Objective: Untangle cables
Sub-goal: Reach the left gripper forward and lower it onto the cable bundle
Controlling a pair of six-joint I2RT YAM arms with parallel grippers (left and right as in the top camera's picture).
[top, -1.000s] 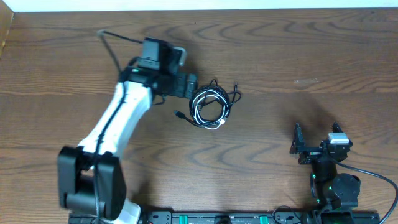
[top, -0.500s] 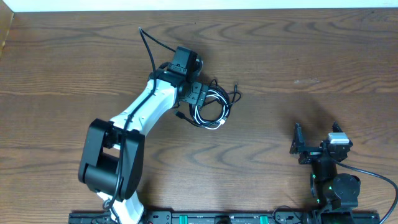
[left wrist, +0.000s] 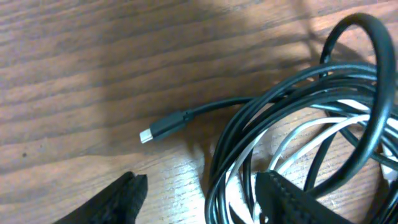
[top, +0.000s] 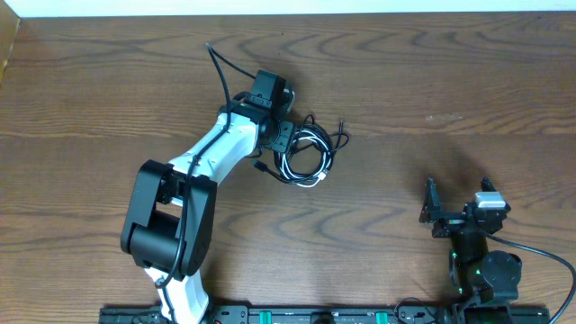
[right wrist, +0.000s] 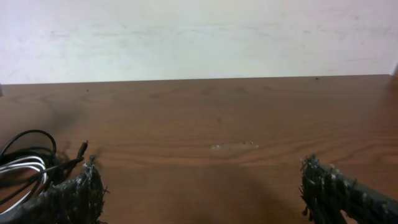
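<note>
Left wrist: I'm straddling the cables (left wrist: 236, 140) to grip them.
Left gripper (left wrist: 202, 186) is gaping around them, not pinching; right gripper (right wrist: 200, 171) is idling released.

— What carries everything?
— A brown wooden table (top: 432, 81)
— What lies on it?
— A bundle of cables (top: 306, 155) near the middle, black and white loops coiled together
— Loose ends?
— One black plug (left wrist: 163, 127) rests on the wood just beside the coil

Looking straight down from overhead, taking in the whole tabletop (top: 432, 81). Peering from the left wrist, close above the cables (left wrist: 280, 118). Gazing low across the tabletop from the right wrist, catching those cables far left.
</note>
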